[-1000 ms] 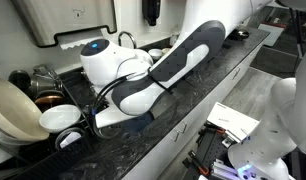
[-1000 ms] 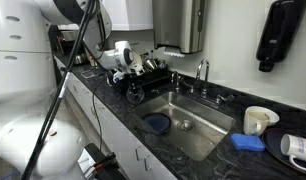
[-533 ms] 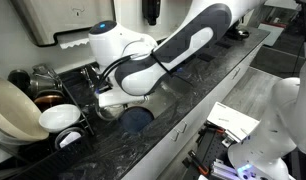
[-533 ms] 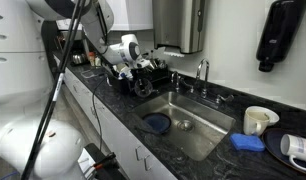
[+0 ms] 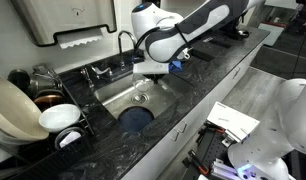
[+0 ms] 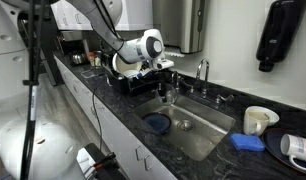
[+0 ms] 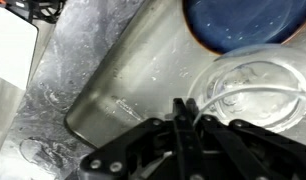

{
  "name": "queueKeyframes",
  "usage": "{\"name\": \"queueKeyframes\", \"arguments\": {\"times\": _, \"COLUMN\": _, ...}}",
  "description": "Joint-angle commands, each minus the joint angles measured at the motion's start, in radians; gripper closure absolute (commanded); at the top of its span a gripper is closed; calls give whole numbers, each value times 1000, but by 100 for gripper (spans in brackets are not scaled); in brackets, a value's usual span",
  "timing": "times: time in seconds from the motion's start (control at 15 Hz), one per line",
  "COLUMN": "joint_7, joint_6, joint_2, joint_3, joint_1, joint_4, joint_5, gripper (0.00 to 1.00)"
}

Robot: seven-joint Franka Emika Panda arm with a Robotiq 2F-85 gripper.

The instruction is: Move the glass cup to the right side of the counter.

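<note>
A kitchen: an inset steel sink [image 6: 198, 120] with faucet [image 6: 201, 72], a dish rack [image 6: 126, 84] of white bowls [image 5: 61, 117], and a paper-towel dispenser [image 5: 68, 20] (wall-mounted).

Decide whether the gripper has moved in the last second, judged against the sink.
Yes. In an exterior view the gripper has travelled from beside the white bowl to above the sink, holding the glass cup.

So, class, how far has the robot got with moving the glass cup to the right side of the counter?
Done: the glass cup is picked up, its rim gripped in the jaws. In hand: it hangs over the sink. Left: carry it along the counter and set it down.
</note>
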Motion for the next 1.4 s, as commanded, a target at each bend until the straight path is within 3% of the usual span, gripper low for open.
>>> {"name": "queueKeyframes", "arguments": {"times": 0.0, "joint_7": -62, "joint_6": -20, "joint_2": -39, "joint_3": -31, "joint_1": -83, "joint_4": -49, "joint_5": 54, "gripper": 99}}
{"name": "queueKeyframes", "arguments": {"times": 0.33, "joint_7": -73, "joint_6": -73, "joint_2": -38, "joint_3": -97, "joint_1": -175, "joint_4": -32, "joint_5": 73, "gripper": 99}}
{"name": "queueKeyframes", "arguments": {"times": 0.87, "joint_7": -53, "joint_6": -54, "joint_2": -24, "joint_3": -97, "joint_1": -188, "joint_4": -32, "joint_5": 70, "gripper": 95}}
{"name": "queueKeyframes", "arguments": {"times": 0.93, "joint_7": -11, "joint_6": -84, "joint_2": 5, "joint_3": -99, "joint_1": -192, "joint_4": 7, "joint_5": 68, "gripper": 99}}
{"name": "queueKeyframes", "arguments": {"times": 1.33, "joint_7": 282, "joint_6": -182, "joint_2": 82, "joint_3": -152, "joint_1": -221, "joint_4": 102, "joint_5": -25, "gripper": 99}}
